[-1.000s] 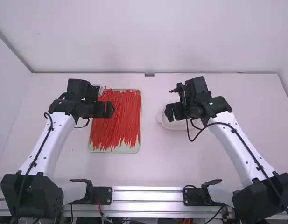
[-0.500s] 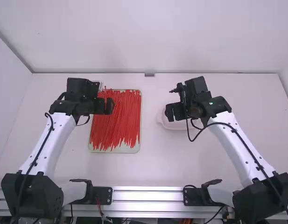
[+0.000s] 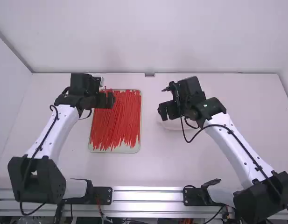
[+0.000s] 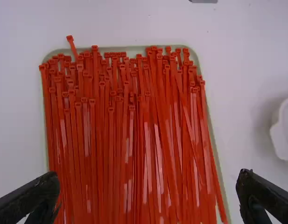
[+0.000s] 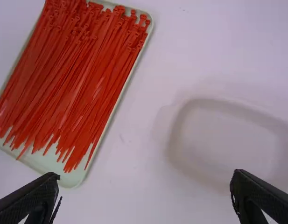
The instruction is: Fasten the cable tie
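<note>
A dense pile of red cable ties (image 3: 118, 119) lies on a pale green tray (image 3: 115, 149) left of the table's middle. My left gripper (image 3: 106, 99) hovers over the tray's far left part. In its wrist view the ties (image 4: 134, 140) spread between its two black fingers (image 4: 27, 200), and the gripper (image 4: 146, 191) is open and holds nothing. My right gripper (image 3: 163, 111) hangs over the left end of a white tub (image 3: 172, 123). It too is open (image 5: 144, 191), with the tub (image 5: 223, 140) and the ties (image 5: 73, 84) below it.
The tray's rim (image 4: 129, 47) and its near corner (image 5: 45, 163) show bare green. The white tub's edge (image 4: 284, 130) lies to the right of the tray. White walls close off the table's back and left; bare table lies to the right and in front.
My left gripper has moved toward the tray's far end. The right gripper has shifted left, toward the tray and over the tub's left end.
</note>
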You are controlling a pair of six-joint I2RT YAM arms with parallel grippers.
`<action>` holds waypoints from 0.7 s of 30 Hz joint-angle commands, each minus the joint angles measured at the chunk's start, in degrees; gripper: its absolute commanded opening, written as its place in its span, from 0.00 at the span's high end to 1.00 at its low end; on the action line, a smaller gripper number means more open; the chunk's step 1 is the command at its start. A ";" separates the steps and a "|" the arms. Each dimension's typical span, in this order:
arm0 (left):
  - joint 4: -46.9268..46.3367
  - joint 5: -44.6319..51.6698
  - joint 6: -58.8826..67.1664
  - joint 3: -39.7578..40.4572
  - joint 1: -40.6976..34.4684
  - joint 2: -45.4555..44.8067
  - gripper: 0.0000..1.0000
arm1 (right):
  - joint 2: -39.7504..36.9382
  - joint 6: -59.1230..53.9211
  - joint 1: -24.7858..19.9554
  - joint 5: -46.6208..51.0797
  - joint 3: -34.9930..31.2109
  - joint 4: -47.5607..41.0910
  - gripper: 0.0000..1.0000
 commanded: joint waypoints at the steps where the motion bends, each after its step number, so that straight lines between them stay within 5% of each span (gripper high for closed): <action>1: -0.37 -0.37 2.32 4.85 0.15 3.89 0.01 | -0.87 -0.17 0.22 0.07 1.60 0.44 0.02; 11: -4.63 1.57 6.12 20.65 0.13 20.83 0.01 | -0.87 0.92 -1.97 0.04 1.60 -0.87 0.02; 21: 2.38 1.68 7.76 22.14 -0.22 28.37 0.03 | -0.87 -2.69 -2.05 -4.46 1.57 -2.78 0.02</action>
